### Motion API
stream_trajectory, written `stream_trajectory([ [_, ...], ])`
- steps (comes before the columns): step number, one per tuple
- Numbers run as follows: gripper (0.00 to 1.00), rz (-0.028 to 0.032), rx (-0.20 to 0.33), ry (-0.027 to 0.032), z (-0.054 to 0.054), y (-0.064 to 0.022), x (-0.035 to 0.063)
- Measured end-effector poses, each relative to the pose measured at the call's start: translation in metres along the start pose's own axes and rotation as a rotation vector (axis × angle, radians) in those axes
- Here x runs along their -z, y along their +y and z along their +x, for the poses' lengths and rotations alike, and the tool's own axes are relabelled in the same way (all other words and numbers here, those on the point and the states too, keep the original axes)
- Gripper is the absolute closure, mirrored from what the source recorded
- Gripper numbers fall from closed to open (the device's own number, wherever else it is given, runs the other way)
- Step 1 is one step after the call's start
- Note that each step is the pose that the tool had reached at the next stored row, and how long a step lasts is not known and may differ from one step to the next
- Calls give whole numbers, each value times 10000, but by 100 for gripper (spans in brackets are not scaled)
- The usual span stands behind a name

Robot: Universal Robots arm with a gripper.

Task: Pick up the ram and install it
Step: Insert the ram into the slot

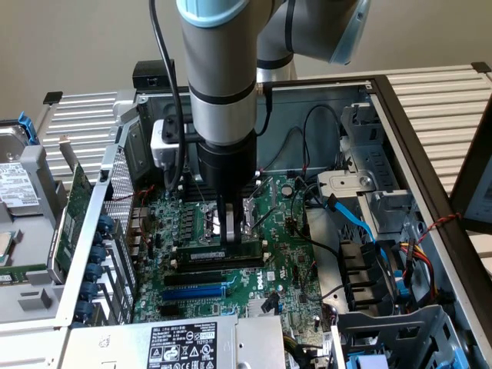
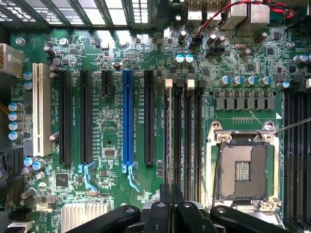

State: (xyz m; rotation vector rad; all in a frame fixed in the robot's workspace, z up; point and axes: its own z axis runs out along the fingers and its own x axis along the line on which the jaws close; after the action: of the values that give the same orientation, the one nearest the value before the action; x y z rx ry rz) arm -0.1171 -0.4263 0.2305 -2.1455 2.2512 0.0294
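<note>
The ram (image 1: 219, 252), a narrow green stick with black chips and a white label, stands on edge along a memory slot of the motherboard (image 1: 284, 265), just in front of the CPU socket (image 1: 209, 219). My gripper (image 1: 229, 235) comes straight down onto its top edge, the fingers shut on it near the middle of its length. In the wrist view the black fingers (image 2: 160, 211) meet close together above the row of long black memory slots (image 2: 187, 131) with white clips. I cannot tell how deep the ram sits in the slot.
The open case wall (image 1: 400, 146) surrounds the board. Blue and black cables (image 1: 350, 217) lie at the exterior view's right. A blue slot (image 2: 128, 116) and black slots sit beside the memory slots. A green expansion card (image 1: 77, 201) leans outside the case, near a hard drive (image 1: 15, 184).
</note>
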Motion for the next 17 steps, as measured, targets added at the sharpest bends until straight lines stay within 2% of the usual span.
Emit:
stream_trajectory([
  [15,88,27,2,0,2,2,-47],
  [16,87,25,3,0,2,2,-47],
  [17,80,24,2,-1,2,3,-47],
])
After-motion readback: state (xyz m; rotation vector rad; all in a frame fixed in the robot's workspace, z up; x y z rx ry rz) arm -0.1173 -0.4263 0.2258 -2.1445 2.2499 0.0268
